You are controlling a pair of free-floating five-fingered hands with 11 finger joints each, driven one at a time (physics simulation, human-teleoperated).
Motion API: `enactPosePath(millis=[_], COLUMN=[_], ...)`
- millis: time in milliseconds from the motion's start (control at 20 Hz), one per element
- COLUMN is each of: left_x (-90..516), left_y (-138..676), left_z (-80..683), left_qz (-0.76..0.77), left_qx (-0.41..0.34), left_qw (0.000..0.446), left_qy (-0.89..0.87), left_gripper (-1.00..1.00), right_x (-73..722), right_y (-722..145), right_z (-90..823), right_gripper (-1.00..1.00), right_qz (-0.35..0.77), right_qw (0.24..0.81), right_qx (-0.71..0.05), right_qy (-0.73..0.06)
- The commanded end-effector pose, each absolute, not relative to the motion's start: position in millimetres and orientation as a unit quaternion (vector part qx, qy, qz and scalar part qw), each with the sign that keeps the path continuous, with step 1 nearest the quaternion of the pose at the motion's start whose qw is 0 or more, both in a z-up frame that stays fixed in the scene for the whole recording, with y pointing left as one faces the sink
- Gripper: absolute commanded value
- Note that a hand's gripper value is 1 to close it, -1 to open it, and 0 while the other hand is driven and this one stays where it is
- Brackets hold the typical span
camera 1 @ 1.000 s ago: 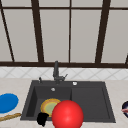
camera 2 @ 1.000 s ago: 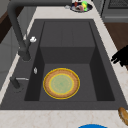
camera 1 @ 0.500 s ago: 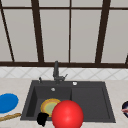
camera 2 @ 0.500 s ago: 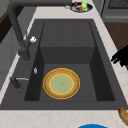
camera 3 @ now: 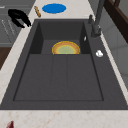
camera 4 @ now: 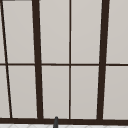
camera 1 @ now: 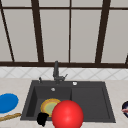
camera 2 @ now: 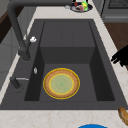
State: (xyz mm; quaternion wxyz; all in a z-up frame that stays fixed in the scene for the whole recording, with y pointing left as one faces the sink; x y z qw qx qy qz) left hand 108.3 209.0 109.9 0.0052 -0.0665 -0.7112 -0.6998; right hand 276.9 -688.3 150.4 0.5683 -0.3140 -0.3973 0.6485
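1. In the front view a black hand point(camera 1: 42, 118) hangs at the front edge of the sink point(camera 1: 90, 100), on its left part, just beside a big red ball point(camera 1: 67, 115). As it stands at the left of this view, I call it the left hand.
2. The left side view shows this hand point(camera 2: 121, 57) over the counter beside the sink's front rim, and the right side view shows it point(camera 3: 18, 17) there too, with its fingers apart and a little bent (they hold nothing).
3. I cannot tell if the hand touches the red ball, which covers the front rim of the sink in the front view.
4. A yellow plate point(camera 2: 61, 83) with a green middle lies flat on the bottom of the sink basin, apart from the hand.
5. A blue plate point(camera 1: 7, 102) and a wooden stick point(camera 1: 10, 116) lie on the counter at the left of the sink.
6. The dark faucet point(camera 1: 56, 71) stands behind the basin, under the window point(camera 4: 70, 60).
7. A bowl point(camera 2: 80, 6) with colourful things stands on the counter at the right end.
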Motion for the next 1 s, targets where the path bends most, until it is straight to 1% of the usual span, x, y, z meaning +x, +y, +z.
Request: enactPosePath(millis=[0, 100, 200, 250, 500, 650, 950], left_x=[108, 108, 108, 108, 108, 108, 108], left_y=[209, 209, 209, 209, 209, 209, 209], left_z=[110, 110, 110, 110, 110, 110, 110], left_qz=[-0.7, -0.7, -0.7, -0.7, -0.7, -0.7, -0.7], left_qx=[-0.066, -0.066, -0.066, -0.066, -0.066, -0.066, -0.066], left_qw=[0.005, 0.005, 0.005, 0.005, 0.005, 0.005, 0.005], left_qy=[-0.711, -0.711, -0.711, -0.711, -0.711, -0.711, -0.711], left_gripper=[0.0, 0.0, 0.0, 0.0, 0.0, 0.0, 0.0], right_x=[277, 278, 279, 284, 298, 312, 328], right_y=[-699, -714, -727, -730, -742, -746, -741], right_z=[142, 142, 143, 142, 133, 132, 129], right_gripper=[-1.0, -1.0, -1.0, -1.0, -1.0, -1.0, -1.0], right_qz=[0.667, 0.663, 0.664, 0.667, 0.673, 0.668, 0.673], right_qw=[0.527, 0.53, 0.544, 0.544, 0.546, 0.551, 0.532], right_qx=[-0.333, -0.334, -0.308, -0.295, -0.28, -0.284, -0.309], right_qy=[-0.407, -0.409, -0.41, -0.414, -0.412, -0.411, -0.41])
